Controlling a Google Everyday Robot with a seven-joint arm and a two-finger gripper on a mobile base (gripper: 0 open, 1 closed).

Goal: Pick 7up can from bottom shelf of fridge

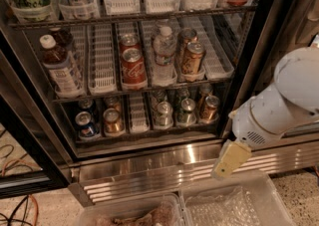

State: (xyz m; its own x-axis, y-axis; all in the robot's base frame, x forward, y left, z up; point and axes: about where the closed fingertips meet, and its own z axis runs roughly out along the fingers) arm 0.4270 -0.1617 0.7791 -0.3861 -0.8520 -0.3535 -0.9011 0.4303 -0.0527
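Note:
The fridge [279,1] stands open in front of me. Its bottom shelf [138,115] is a low wire rack with white slotted lanes. Two pale greenish-grey 7up cans stand side by side on it, one [163,114] in the middle and one [187,111] just to its right. A blue Pepsi can [85,124] and a gold-brown can [113,120] stand to their left, and another gold-brown can [209,108] to their right. My gripper [228,161], cream-coloured on a white arm [279,105], hangs outside the fridge, below and right of the bottom shelf, in front of the steel base strip [149,170]. It holds nothing.
The rack above holds bottles [59,65], red cola cans [132,65], a water bottle [164,53] and brown cans [192,58]. The open door frame [25,135] is at the left. Two clear plastic bins [234,205] sit on the floor below. Cables [20,205] lie at the bottom left.

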